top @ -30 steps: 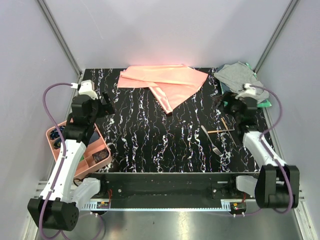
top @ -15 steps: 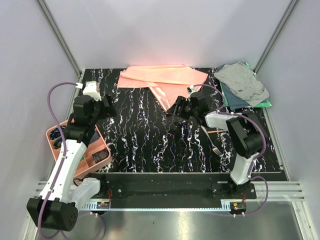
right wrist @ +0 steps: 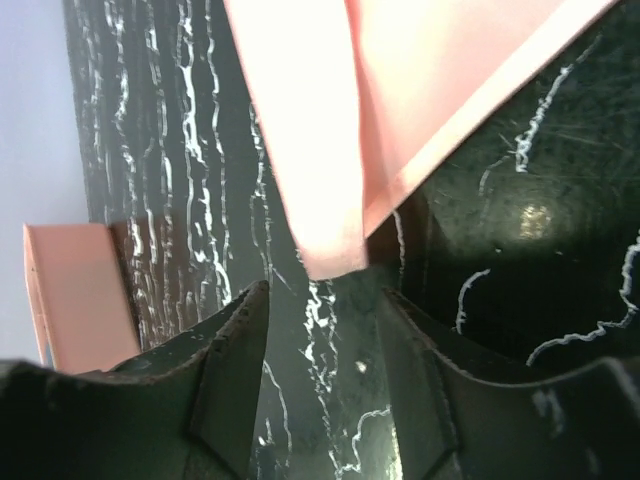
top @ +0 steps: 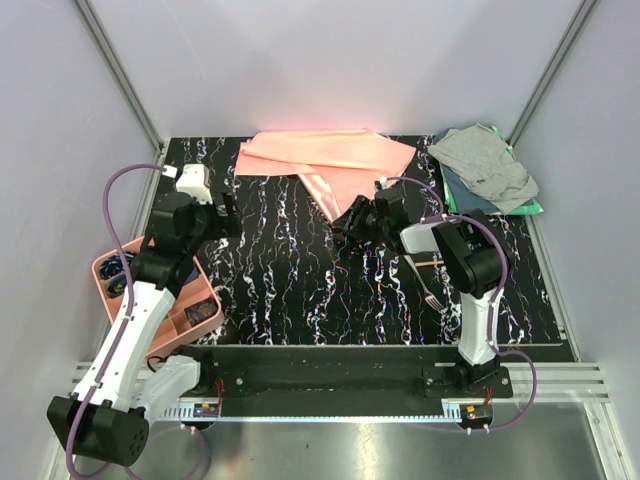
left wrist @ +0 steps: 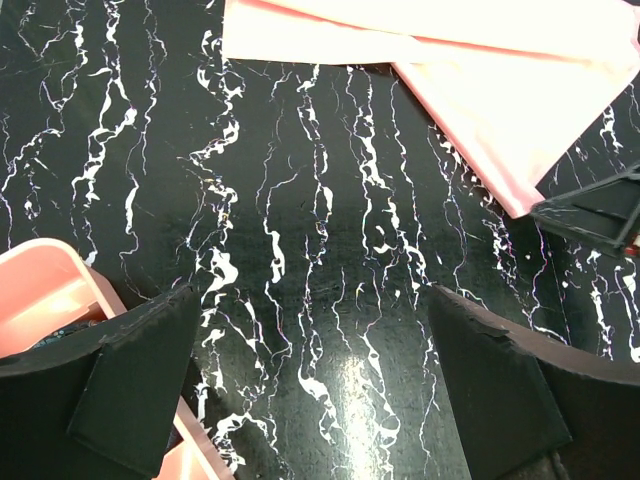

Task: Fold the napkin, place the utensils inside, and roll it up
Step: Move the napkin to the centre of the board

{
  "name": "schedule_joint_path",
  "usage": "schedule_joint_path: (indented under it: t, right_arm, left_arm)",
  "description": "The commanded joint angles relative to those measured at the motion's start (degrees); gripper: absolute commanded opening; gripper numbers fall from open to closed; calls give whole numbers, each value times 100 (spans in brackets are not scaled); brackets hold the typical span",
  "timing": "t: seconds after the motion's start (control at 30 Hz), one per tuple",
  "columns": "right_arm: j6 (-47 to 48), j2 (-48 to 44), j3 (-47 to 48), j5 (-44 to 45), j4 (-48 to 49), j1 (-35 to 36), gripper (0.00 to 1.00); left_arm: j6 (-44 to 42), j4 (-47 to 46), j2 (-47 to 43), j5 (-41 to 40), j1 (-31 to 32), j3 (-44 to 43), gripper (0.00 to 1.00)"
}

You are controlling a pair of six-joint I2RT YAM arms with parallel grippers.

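Observation:
The salmon-pink napkin (top: pixel 325 162) lies partly folded at the back of the black marbled table (top: pixel 290 290), one pointed corner (right wrist: pixel 330 245) reaching toward the middle. My right gripper (top: pixel 347 222) is low at that corner. Its jaws (right wrist: pixel 322 293) are apart and narrow, the cloth tip just ahead of them and nothing between them. The utensils lie right of centre: a silver fork (top: pixel 424 281) and thin brown-handled sticks (top: pixel 447 262), partly under the right arm. My left gripper (top: pixel 228 207) hangs wide open (left wrist: pixel 312 292) over bare table left of the napkin (left wrist: pixel 500 90).
A pink compartment tray (top: pixel 112 268) holding small items sits on the table at the left edge, close beside my left finger (left wrist: pixel 40 300). A grey cloth (top: pixel 485 165) lies on a green cloth (top: pixel 532 208) at the back right corner. Grey walls close in on three sides.
The right arm has swung from the table's right side in to the napkin's lower corner, and its jaws have narrowed. The left arm has shifted slightly right, still wide open.

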State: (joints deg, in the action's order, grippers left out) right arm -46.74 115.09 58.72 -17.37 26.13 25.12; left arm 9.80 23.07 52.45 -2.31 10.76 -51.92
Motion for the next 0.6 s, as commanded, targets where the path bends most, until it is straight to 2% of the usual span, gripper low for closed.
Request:
schedule_joint_path:
  t: [0.0, 0.23, 0.5, 0.57]
  right_arm:
    - [-230, 259, 192, 224, 428, 1, 56]
    - [-344, 453, 280, 409, 454, 1, 52]
    - [-327, 523, 96, 822, 533, 1, 44]
    - [-327, 532, 87, 866, 560, -8, 32]
  left_arm:
    - [-154, -171, -129, -200, 66, 7, 99]
    - [-154, -171, -138, -209, 127, 15, 99]
    - [-180, -154, -156, -112, 154, -2, 99]
    - [-189, -162, -199, -95, 163, 7, 99]
